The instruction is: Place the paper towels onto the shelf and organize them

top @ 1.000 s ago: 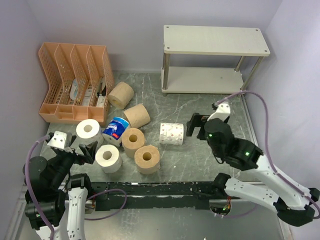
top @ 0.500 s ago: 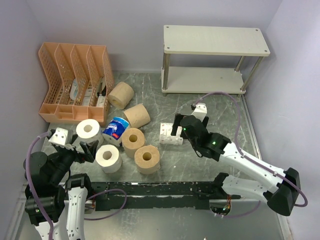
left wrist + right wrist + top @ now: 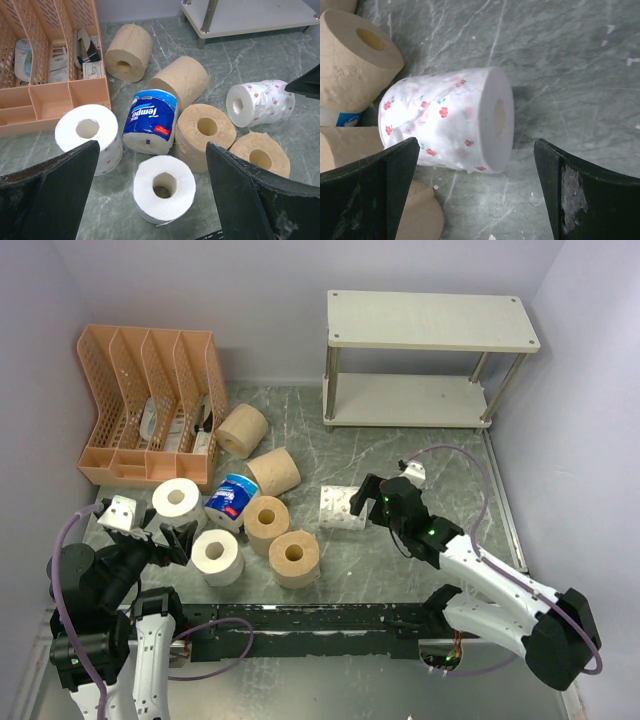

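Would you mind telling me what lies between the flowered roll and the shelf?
Nothing but bare grey table, as the top view shows: no other item sits between the flowered roll and the shelf.

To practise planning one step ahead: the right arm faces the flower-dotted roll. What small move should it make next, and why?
Probably ease the right gripper forward until its fingers straddle the dotted roll. Its jaws stand wide open, the roll lies on its side just ahead, left of centre, and nothing is held.
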Tool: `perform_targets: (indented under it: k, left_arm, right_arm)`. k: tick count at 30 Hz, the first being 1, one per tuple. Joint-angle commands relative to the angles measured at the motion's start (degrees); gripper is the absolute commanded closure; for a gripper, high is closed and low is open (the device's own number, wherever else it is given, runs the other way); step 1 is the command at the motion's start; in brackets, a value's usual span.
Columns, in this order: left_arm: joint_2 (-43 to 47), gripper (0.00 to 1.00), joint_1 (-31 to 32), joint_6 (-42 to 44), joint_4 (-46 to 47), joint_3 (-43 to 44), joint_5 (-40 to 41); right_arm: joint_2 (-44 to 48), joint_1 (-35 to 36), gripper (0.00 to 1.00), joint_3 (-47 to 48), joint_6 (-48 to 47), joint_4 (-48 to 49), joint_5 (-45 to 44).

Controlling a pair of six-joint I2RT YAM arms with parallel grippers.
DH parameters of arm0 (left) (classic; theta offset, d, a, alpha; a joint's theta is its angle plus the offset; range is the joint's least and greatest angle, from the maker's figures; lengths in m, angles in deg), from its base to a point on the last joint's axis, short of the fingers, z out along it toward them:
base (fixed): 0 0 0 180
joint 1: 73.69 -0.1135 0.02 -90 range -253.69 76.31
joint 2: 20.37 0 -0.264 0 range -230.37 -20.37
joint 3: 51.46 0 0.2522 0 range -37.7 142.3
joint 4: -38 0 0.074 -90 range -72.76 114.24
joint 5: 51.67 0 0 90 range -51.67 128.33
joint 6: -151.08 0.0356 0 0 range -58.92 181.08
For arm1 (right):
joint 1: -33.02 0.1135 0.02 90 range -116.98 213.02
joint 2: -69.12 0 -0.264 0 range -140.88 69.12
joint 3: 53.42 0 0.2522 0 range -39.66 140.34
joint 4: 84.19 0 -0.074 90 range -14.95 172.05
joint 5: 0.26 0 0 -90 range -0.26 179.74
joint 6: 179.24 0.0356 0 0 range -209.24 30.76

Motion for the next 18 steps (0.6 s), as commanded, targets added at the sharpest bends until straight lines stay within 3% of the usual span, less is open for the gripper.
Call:
perform_targets:
  k: [1, 7, 13, 18]
  left_arm:
    - [0.02, 0.01, -0.37, 0.31, 1.59, -0.47, -0.56]
    - [-0.03, 0.01, -0.41, 0.15, 1.57, -0.42, -0.27]
    - [-0.1, 0.01, -0.45, 0.1, 1.64, -0.49, -0.37]
    - [-0.29, 0.01, -0.46, 0.24, 1.63, -0.48, -0.41]
  right_arm:
    - [-3.55, -0.75, 0.01, -0.41, -0.84, 8.15, 4.23]
    - [-9.04, -3.38, 0.17, -0.61, -3.59, 14.1, 6.48]
    - [-8.24, -11.97, 0.53, -5.68, -2.66, 21.8, 14.23]
    - [-12.77, -14.56, 0.56, -5.93, -2.65, 24.78, 22.12]
